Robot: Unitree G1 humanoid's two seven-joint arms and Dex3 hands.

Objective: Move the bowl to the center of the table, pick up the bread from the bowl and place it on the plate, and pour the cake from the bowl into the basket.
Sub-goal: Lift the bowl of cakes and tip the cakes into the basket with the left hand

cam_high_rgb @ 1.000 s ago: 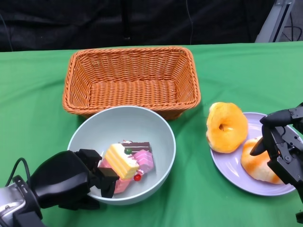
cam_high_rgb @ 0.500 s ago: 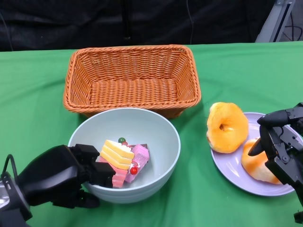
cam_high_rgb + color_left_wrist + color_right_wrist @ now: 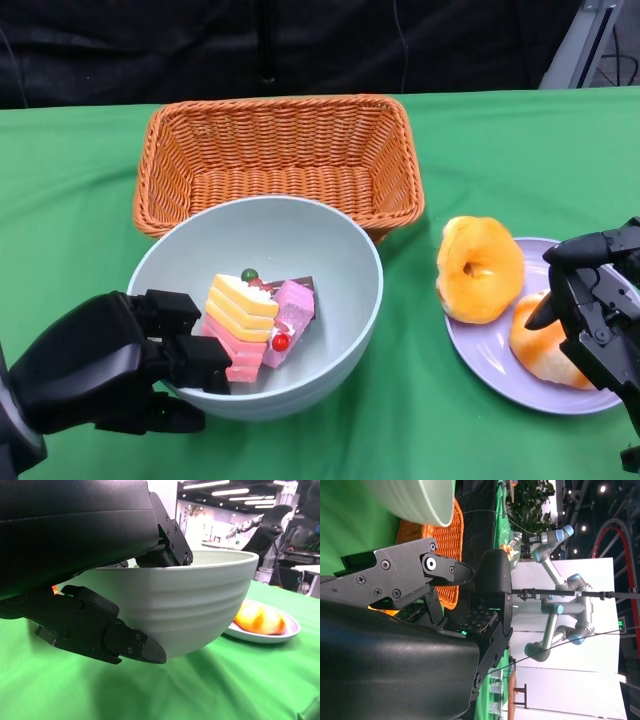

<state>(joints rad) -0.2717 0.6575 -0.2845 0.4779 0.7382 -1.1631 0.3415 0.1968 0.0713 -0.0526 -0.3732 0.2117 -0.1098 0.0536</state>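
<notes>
My left hand (image 3: 110, 365) grips the near-left rim of the pale green bowl (image 3: 300, 250), fingers inside and thumb under the outer wall. The left wrist view shows the bowl (image 3: 185, 605) held off the green cloth. Several cake slices (image 3: 255, 315), yellow, pink and brown, lie piled against the bowl's near-left wall. The empty wicker basket (image 3: 280, 165) stands just behind the bowl. A ring-shaped bread (image 3: 480, 268) leans on the lilac plate (image 3: 490, 350), and a second bread (image 3: 540, 345) lies beside it. My right hand (image 3: 595, 305) hovers over that bread, fingers apart, holding nothing.
Green cloth covers the table, with bare cloth to the left of the basket and along the front edge. The right wrist view shows the basket (image 3: 447, 555) and the bowl's underside (image 3: 415, 502) beyond my right hand (image 3: 420, 590). A dark backdrop closes the far side.
My left hand has raised the bowl off the cloth, its far rim now overlapping the basket's front wall. The cake slices have slid toward my fingers. The right hand has stayed still.
</notes>
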